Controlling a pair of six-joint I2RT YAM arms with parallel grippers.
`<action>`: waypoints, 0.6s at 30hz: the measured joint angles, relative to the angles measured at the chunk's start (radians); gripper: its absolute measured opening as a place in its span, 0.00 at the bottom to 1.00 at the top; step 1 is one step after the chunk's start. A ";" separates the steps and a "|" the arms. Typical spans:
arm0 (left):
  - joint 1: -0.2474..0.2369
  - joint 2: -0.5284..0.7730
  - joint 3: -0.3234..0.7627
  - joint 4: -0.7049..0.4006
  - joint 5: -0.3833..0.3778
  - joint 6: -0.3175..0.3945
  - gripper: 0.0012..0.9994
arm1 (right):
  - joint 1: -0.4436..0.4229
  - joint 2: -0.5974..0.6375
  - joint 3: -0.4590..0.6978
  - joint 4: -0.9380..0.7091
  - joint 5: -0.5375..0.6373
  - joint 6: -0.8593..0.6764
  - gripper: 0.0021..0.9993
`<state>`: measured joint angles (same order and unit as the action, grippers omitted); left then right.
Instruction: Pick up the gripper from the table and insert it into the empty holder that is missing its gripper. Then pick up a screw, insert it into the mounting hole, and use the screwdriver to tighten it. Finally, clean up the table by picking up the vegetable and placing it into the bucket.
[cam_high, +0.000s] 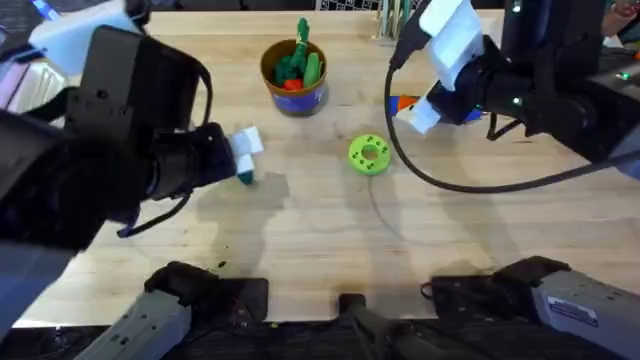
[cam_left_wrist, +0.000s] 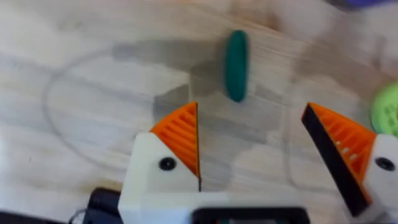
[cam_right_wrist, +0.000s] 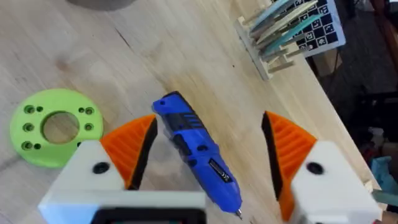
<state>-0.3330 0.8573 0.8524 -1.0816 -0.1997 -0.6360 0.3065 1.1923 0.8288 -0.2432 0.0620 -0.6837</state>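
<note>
The dark-green vegetable (cam_left_wrist: 236, 65) lies on the wooden table just ahead of my left gripper (cam_left_wrist: 252, 112), which hovers open above it; from overhead, the vegetable (cam_high: 245, 178) sits right under the left gripper (cam_high: 245, 155). The blue screwdriver (cam_right_wrist: 196, 152) lies flat on the table between the spread orange fingers of my right gripper (cam_right_wrist: 210, 124), apart from both. Overhead, the right gripper (cam_high: 415, 108) is at the back, just right of the middle. The bucket (cam_high: 300, 100) stands at the back middle with green and red toy pieces inside. The loose gripper part, the holder, the mounting hole and the screw are out of view.
A flat light-green disc (cam_high: 368, 153) with holes lies in the middle of the table, also beside the screwdriver (cam_right_wrist: 56, 124). A small rack of wooden and teal slats (cam_right_wrist: 289, 28) stands at the table's back edge, just right of the middle. A black cable (cam_high: 440, 185) loops across the right side.
</note>
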 joint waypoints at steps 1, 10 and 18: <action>0.039 0.024 0.000 -0.008 0.000 -0.027 0.99 | 0.000 0.000 0.000 0.000 0.000 0.000 0.99; 0.196 0.283 0.000 0.015 0.005 -0.121 0.99 | 0.000 0.000 0.000 0.000 0.000 0.000 0.99; 0.182 0.496 0.000 0.115 0.065 -0.094 0.99 | 0.000 0.000 0.000 0.000 0.000 0.000 0.99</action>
<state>-0.1509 1.3538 0.8524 -0.9668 -0.1345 -0.7300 0.3065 1.1923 0.8288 -0.2435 0.0620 -0.6838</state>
